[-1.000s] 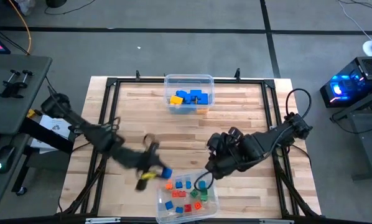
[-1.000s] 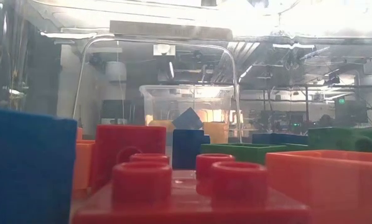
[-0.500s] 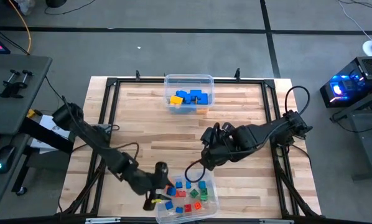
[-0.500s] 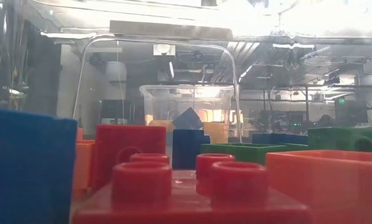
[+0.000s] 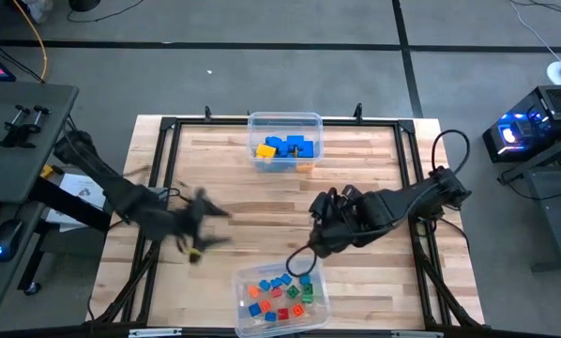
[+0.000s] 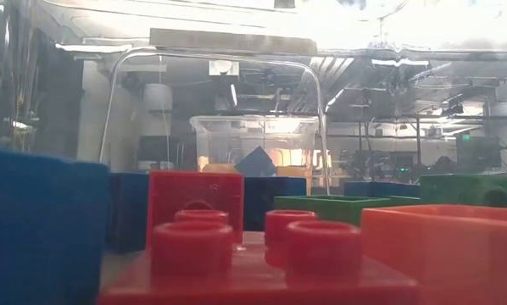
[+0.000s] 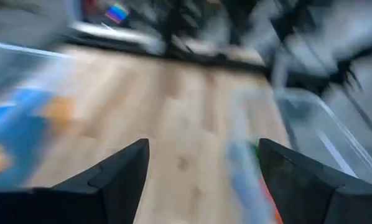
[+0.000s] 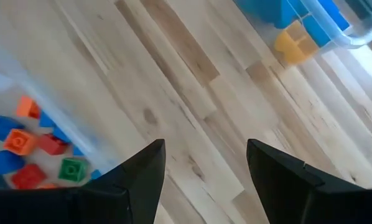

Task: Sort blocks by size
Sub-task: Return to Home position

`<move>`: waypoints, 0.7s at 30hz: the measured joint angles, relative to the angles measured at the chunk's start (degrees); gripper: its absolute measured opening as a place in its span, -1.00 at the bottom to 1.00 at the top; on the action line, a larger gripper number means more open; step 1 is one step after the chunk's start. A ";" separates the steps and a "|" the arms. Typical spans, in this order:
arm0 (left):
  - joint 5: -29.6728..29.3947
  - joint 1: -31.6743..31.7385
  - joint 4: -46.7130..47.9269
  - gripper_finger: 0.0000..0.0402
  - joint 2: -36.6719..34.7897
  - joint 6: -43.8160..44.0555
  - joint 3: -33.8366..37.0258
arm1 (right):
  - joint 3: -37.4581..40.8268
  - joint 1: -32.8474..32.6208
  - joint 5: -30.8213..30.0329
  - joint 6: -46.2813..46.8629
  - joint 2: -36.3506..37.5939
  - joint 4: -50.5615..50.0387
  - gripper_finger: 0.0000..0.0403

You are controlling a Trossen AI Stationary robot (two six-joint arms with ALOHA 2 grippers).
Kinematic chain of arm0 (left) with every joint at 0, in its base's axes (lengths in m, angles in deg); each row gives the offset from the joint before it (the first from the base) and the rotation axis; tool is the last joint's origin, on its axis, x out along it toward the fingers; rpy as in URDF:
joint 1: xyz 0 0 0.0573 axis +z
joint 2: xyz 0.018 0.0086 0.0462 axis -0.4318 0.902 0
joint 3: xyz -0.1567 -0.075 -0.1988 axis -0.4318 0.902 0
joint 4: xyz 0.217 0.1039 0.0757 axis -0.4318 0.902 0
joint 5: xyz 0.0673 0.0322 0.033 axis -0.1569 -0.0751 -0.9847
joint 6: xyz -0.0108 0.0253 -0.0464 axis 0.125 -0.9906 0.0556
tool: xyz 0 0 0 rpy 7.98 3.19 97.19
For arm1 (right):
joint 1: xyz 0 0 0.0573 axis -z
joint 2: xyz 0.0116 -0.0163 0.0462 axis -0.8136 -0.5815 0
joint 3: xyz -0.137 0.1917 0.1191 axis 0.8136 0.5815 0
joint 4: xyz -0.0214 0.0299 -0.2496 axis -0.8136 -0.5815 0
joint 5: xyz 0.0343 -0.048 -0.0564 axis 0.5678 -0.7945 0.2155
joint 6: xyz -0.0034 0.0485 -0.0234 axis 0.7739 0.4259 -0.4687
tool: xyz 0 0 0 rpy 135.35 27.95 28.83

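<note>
- Found the small bricks (image 5: pixel 279 293), in red, orange, blue and green, lying loose inside the near clear bin (image 5: pixel 238 282) at the front edge of the wooden table (image 5: pixel 374 160).
- Saw the left gripper (image 5: pixel 201 232) blurred above bare wood, off the near bin's left side and apart from it. Its fingers (image 7: pixel 120 174) were spread wide with nothing between them.
- Saw the right gripper (image 5: pixel 318 242) hanging just beyond the near bin's far right corner. Its fingers (image 8: pixel 139 177) were parted and empty over bare boards.
- Noted a dark cable loop (image 5: pixel 299 261) drooping from the right arm to the near bin's far rim.
- Spotted the far clear bin (image 5: pixel 285 124) well beyond the near bin, across the table, holding the larger blue bricks (image 5: pixel 285 147) and a yellow brick (image 8: pixel 292 43).
- Noted a black metal frame (image 5: pixel 384 120) fencing the table on the sides around both bins.
- In the low view, found the sight line across the near bin blocked by a red studded brick (image 6: pixel 236 254), a blue brick (image 6: pixel 33 229) and an orange brick (image 6: pixel 448 246) crowding the lens, with only the far bin's upper part showing past them.
</note>
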 joint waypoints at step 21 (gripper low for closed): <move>10.09 25.76 -28.19 -0.93 -57.18 -10.75 46.61 | -0.04 -0.46 6.80 -1.33 2.48 -0.16 -0.67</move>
